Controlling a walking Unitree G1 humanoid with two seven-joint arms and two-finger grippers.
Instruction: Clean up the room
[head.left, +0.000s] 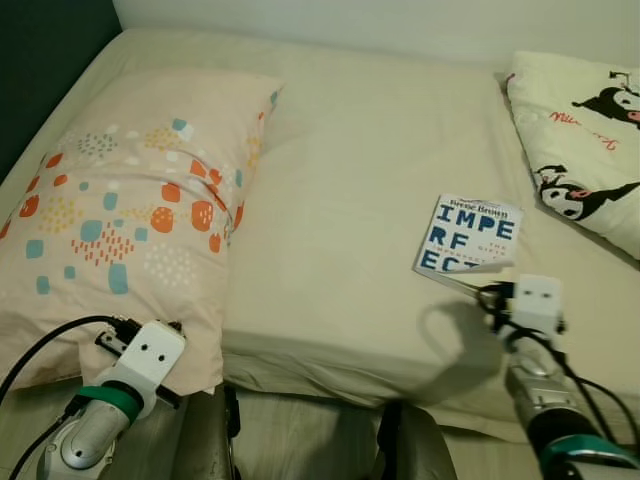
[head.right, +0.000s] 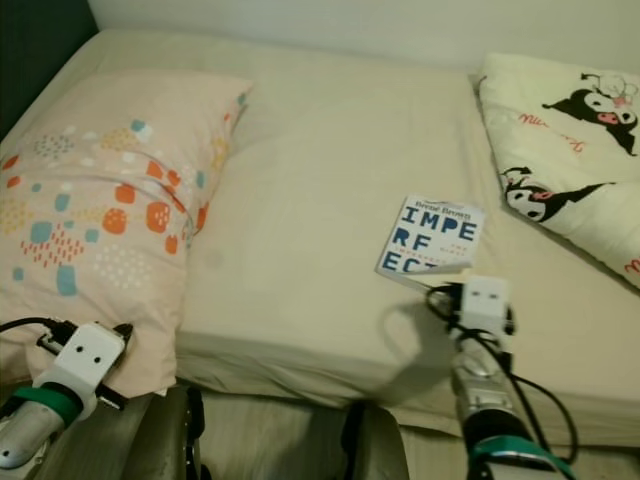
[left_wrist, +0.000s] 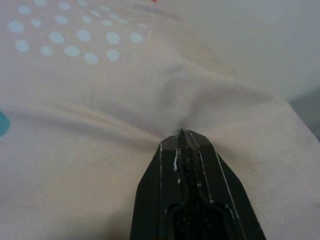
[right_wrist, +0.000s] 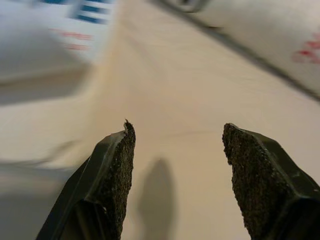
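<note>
A peach pillow (head.left: 130, 210) with orange and blue patterns lies on the left of the bed. My left gripper (left_wrist: 181, 132) sits at the pillow's near right corner, its fingers closed on a pinch of puckered pillow fabric (left_wrist: 190, 100). A white book (head.left: 468, 234) with blue letters lies flat on the sheet to the right of the middle. My right gripper (right_wrist: 177, 132) hovers open just short of the book's near edge, with only bare sheet between its fingers (right_wrist: 117, 170). The book (right_wrist: 45, 30) appears blurred beyond the left finger.
A white cushion with black cartoon figures (head.left: 585, 140) lies at the bed's right side. The beige sheet (head.left: 350, 170) stretches between pillow and book. The mattress's front edge (head.left: 330, 375) runs just before my arms, and a dark wall (head.left: 40, 60) stands at far left.
</note>
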